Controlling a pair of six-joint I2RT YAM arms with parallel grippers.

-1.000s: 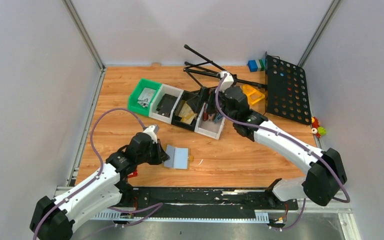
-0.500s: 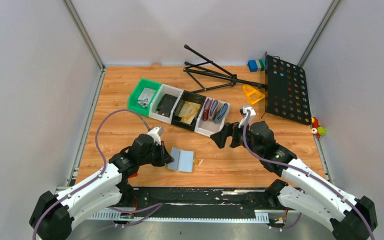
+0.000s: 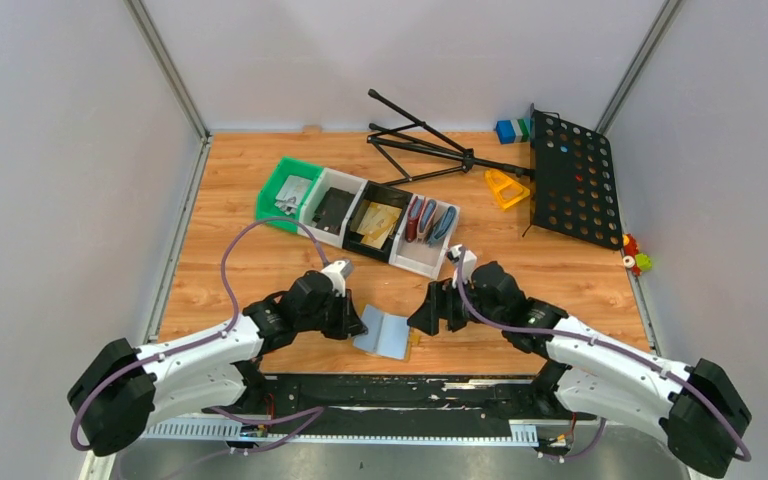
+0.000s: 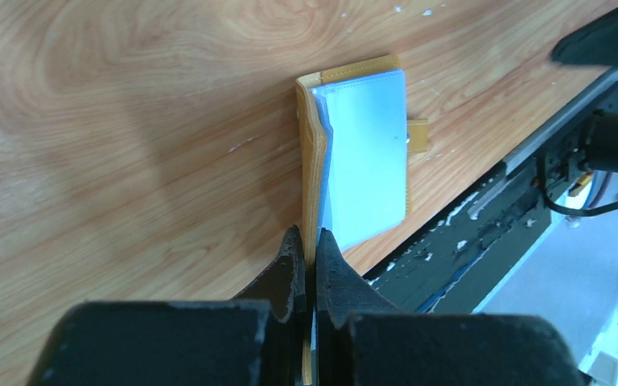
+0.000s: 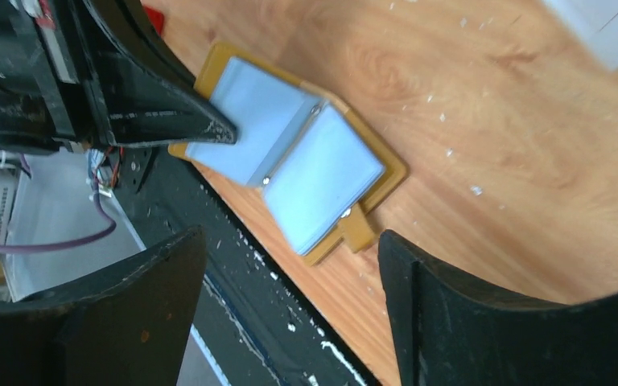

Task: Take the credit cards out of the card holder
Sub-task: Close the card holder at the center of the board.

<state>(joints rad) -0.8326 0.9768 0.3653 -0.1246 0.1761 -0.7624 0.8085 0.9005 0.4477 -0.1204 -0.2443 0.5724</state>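
The card holder [image 3: 385, 335] lies open near the table's front edge, pale blue lining up, with its mustard outer face showing only as a thin border. Its small closing tab [image 5: 358, 229] sticks out on the side toward the right arm. You cannot tell whether any card sits in its pockets, because only the lining shows. Your left gripper [image 4: 312, 241] is pressed together on the edge of the holder's left flap and holds that flap tilted up off the wood, while the other flap lies flat. Your right gripper [image 5: 290, 241] hangs just beside and above the holder with its jaws spread wide, touching nothing. From above, both arms cover part of the holder's edges.

The table [image 3: 260, 270] is wood-grain, with a black rail [image 3: 410, 395] along its near edge and plain grey walls around it. Well apart, a row of bins [image 3: 355, 215] sits farther back. Gold-tan cards [image 3: 378, 222] lie in the black bin and dark-red and blue wallets [image 3: 430, 220] stand in the white one beside it. A folded black stand [image 3: 420, 145] and a perforated black panel [image 3: 570, 180] lie beyond.
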